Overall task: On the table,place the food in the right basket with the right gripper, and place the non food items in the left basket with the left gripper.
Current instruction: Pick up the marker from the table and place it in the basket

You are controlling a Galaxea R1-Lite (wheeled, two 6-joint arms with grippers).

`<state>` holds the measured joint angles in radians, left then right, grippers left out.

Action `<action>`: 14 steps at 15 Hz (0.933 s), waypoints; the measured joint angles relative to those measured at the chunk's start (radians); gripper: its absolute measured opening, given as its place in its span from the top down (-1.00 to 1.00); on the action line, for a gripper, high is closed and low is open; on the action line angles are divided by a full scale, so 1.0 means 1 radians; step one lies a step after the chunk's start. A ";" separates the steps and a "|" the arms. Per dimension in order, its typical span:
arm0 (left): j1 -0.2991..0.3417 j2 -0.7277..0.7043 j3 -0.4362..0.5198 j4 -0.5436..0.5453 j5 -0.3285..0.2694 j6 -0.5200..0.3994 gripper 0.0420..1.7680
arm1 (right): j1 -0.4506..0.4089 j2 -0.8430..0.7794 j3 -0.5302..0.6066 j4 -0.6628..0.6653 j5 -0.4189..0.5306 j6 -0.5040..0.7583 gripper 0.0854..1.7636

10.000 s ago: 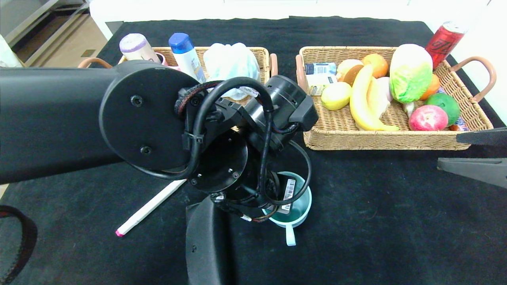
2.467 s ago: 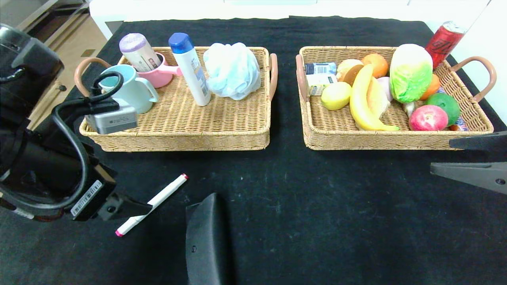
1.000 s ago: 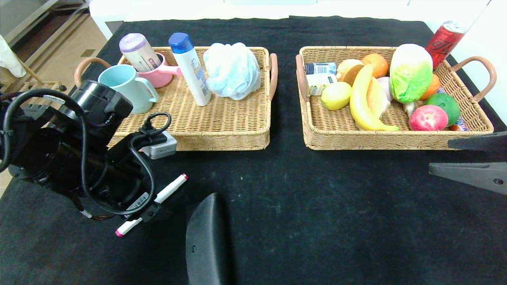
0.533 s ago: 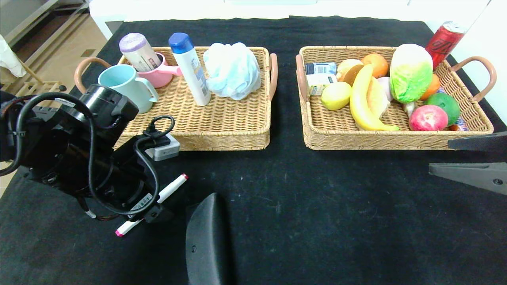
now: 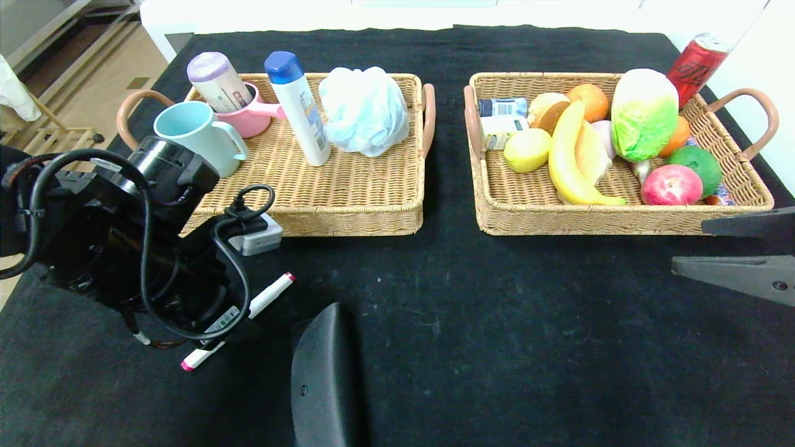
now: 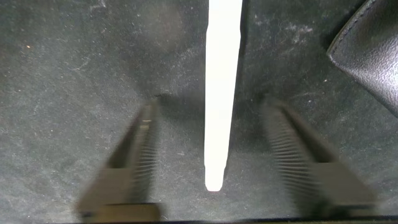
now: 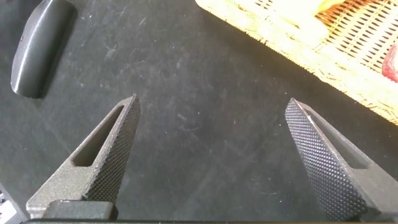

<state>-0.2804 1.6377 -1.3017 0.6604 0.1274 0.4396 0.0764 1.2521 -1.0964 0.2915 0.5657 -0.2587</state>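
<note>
A white pen with a pink tip lies on the black cloth in front of the left basket. In the left wrist view the pen runs between the two fingers of my left gripper, which is open, low over the cloth, with a gap on each side of the pen. In the head view the left wrist covers the pen's middle. My right gripper hangs open and empty near the front of the right basket; in its own wrist view the right gripper shows only bare cloth between its fingers.
The left basket holds a teal mug, a pink cup, a blue-capped bottle and a pale bath pouf. The right basket holds a banana, cabbage, apple and other fruit. A red can stands in its back right corner.
The teal mug went from the table into the left basket. Over the last second my left wrist has settled slightly right over the pen. The right arm has barely moved.
</note>
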 joint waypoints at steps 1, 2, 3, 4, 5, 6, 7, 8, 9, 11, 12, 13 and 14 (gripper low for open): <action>0.000 0.000 0.000 0.000 0.000 0.000 -0.09 | 0.000 0.000 0.000 0.000 0.000 0.000 -0.94; 0.000 0.000 -0.001 0.001 0.001 0.000 0.04 | 0.000 0.000 0.000 0.000 0.000 0.000 -0.94; 0.000 0.000 -0.001 0.001 0.001 0.000 0.14 | 0.000 0.000 0.000 0.000 0.000 0.000 -0.94; 0.000 0.000 -0.002 0.001 0.001 0.000 0.56 | 0.000 0.000 0.000 0.000 0.000 0.000 -0.94; 0.000 -0.001 -0.002 0.001 0.001 0.000 0.80 | 0.000 0.000 0.000 0.000 0.000 0.000 -0.94; 0.000 -0.002 -0.002 0.001 0.001 0.000 0.75 | 0.000 0.000 0.000 0.000 0.000 0.000 -0.94; 0.000 -0.003 -0.002 0.002 0.001 0.000 0.75 | 0.000 0.000 0.000 0.000 0.000 0.000 -0.94; 0.000 -0.004 -0.001 0.001 0.001 0.000 0.75 | 0.000 0.000 0.000 0.000 0.000 0.000 -0.94; 0.000 -0.005 0.000 0.002 0.001 0.000 0.75 | 0.000 0.000 -0.001 0.000 0.000 0.000 -0.94; 0.000 -0.009 -0.002 0.006 0.001 0.000 0.75 | 0.000 0.000 -0.001 0.000 0.000 0.000 -0.94; -0.001 -0.013 -0.004 0.010 -0.001 0.000 0.75 | 0.000 0.000 -0.001 0.000 0.000 -0.001 -0.94; -0.003 -0.019 -0.006 0.014 -0.007 0.001 0.75 | 0.000 0.000 -0.001 0.000 0.000 0.000 -0.94; -0.007 -0.025 -0.007 0.024 -0.011 0.000 0.75 | 0.000 0.000 -0.002 0.000 0.000 0.000 -0.94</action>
<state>-0.2872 1.6130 -1.3085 0.6845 0.1168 0.4396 0.0764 1.2521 -1.0983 0.2915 0.5655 -0.2587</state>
